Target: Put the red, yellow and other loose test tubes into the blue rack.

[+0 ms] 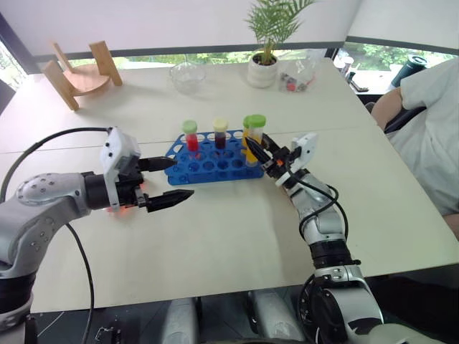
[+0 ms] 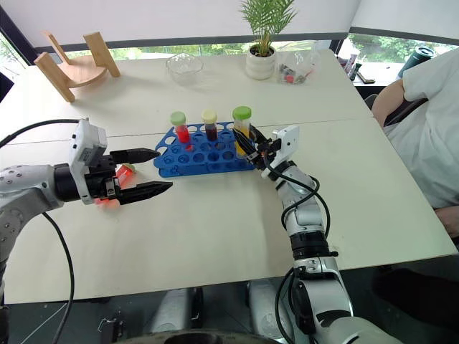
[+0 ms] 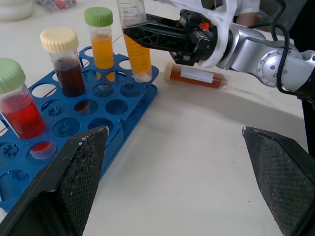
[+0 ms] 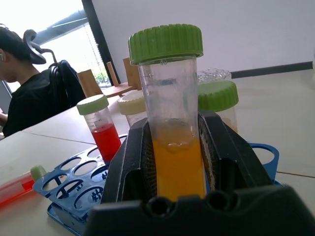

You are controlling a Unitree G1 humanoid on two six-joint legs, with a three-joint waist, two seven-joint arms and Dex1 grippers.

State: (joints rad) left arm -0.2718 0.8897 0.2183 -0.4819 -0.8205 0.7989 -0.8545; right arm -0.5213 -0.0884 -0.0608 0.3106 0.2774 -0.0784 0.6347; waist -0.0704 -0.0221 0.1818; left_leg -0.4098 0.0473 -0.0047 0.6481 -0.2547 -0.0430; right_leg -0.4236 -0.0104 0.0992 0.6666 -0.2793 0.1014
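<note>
The blue rack (image 1: 208,161) sits mid-table with a red tube (image 1: 191,136), a dark brown tube (image 1: 220,133) and a green-capped yellow tube (image 3: 101,42) standing in it. My right gripper (image 1: 258,147) is shut on another yellow tube (image 4: 177,147), upright with its lower end at the rack's right corner hole. An amber tube (image 3: 197,76) lies on the table beside that corner. A loose red tube (image 2: 126,170) lies left of the rack, just behind my left gripper (image 1: 172,180), which is open and holds nothing.
A wooden stand (image 1: 79,72) is at the far left, with a glass bowl (image 1: 188,74), a potted plant (image 1: 264,64) and a clear bag (image 1: 297,75) along the far side. A person (image 1: 430,129) sits at the table's right edge.
</note>
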